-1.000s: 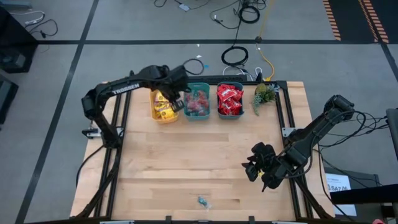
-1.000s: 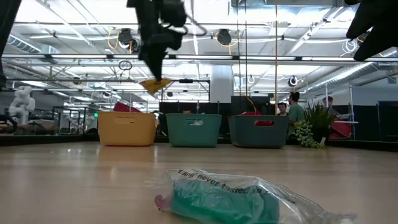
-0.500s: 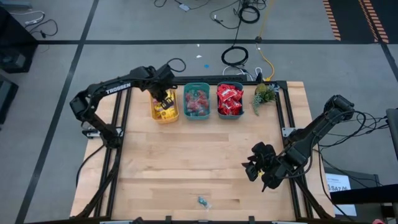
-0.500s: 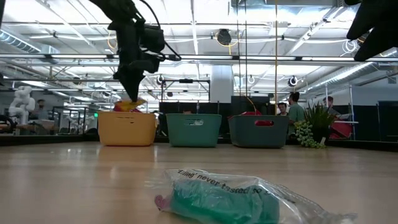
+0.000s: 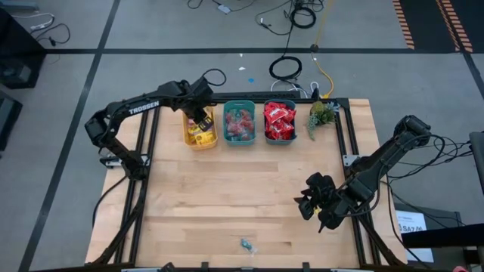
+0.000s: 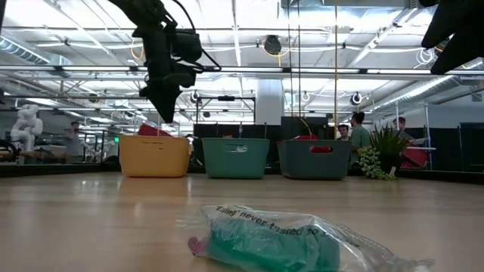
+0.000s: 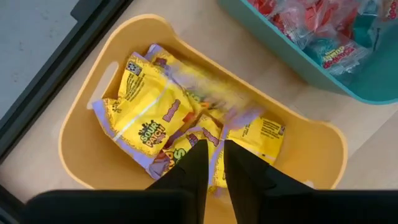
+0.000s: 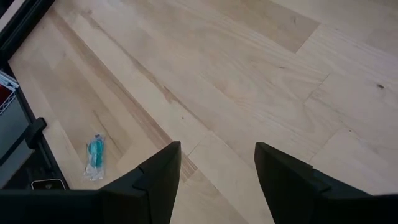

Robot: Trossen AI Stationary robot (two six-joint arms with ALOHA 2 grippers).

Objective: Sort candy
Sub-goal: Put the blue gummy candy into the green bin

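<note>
The wooden table (image 5: pixel 227 196) carries three bins in a row along its far edge, and the teal bin (image 5: pixel 240 125) in the middle serves as the landmark. Just left of it stands the yellow bin (image 5: pixel 199 130), filled with yellow packets (image 7: pixel 146 124); just right of it sits a second teal bin (image 5: pixel 280 123) heaped with red packets (image 5: pixel 280 119). The landmark bin itself holds small pink and teal wrapped pieces (image 5: pixel 240 122). The left gripper (image 5: pixel 198 119) hangs over the yellow bin, its fingers (image 7: pixel 196 168) parted only a narrow slit and holding nothing. The right gripper (image 5: pixel 305 205) waits well away from the teal bin, toward the table's near right, jaws half open and empty. One teal-wrapped candy (image 5: pixel 246 245) lies alone at the near edge, far from the teal bin. A small green plant (image 5: pixel 321 115) stands beyond the red packets.
</note>
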